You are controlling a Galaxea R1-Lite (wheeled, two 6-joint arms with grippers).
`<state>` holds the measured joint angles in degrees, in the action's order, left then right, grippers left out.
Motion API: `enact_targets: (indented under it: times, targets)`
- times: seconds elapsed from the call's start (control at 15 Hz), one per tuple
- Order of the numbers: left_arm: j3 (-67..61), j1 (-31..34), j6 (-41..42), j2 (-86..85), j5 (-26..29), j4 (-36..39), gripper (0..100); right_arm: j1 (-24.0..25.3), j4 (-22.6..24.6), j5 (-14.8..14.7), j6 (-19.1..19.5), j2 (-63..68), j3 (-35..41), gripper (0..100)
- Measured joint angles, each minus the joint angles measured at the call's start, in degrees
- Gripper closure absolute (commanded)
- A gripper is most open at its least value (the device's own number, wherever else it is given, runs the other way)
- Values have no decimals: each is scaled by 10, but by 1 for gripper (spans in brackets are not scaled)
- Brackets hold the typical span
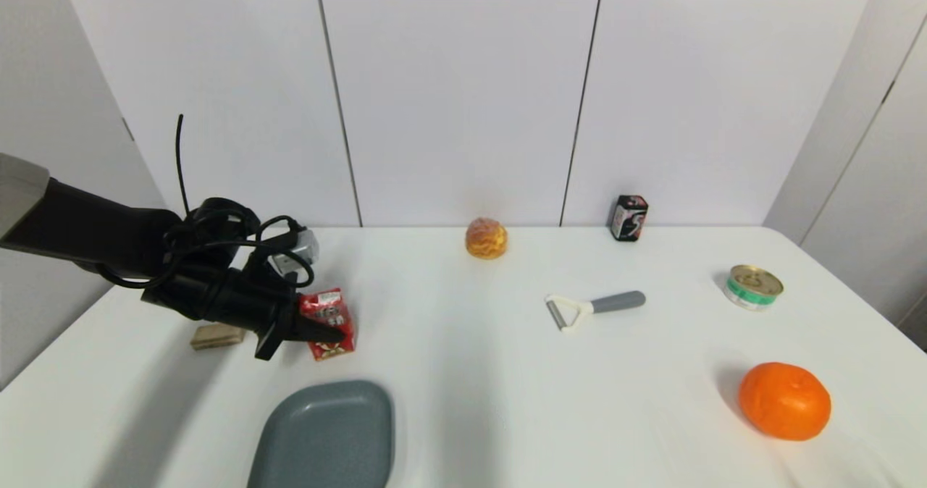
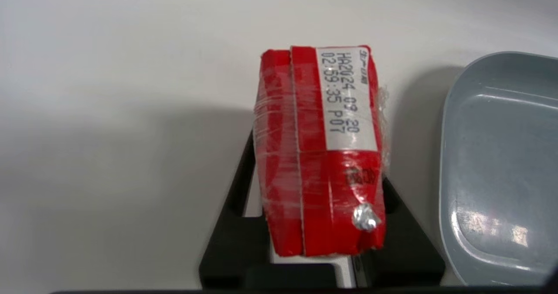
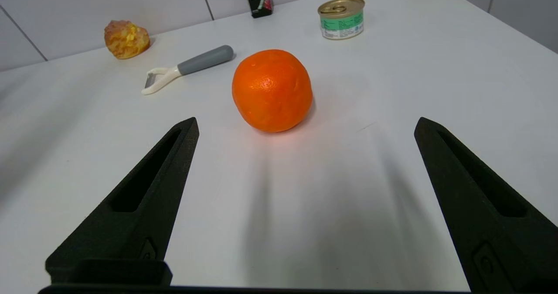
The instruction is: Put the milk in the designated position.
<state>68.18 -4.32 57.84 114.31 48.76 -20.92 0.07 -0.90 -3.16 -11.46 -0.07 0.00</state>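
Milk carton (image 1: 331,323): red with white and dark print, and a white date strip with dark characters on its top (image 2: 321,148). Plate (image 1: 326,437): plain grey-blue. Orange (image 1: 784,400): bright orange. Can (image 1: 752,287): gold lid, green and white label. Peeler (image 1: 592,307): white head, grey handle. Small box (image 1: 628,218): black with red and white marks. Pastry (image 1: 486,238): golden orange and yellow. Block (image 1: 216,336): tan. Table (image 1: 463,372): white. Both grippers (image 1: 319,330) (image 3: 305,132): black.
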Motion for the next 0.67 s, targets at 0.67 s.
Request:
enact_targets:
  times: [0.67]
  targets:
    - [0,-2,-36,-29,-33,-10,0,0,0,0,0,0,0,0]
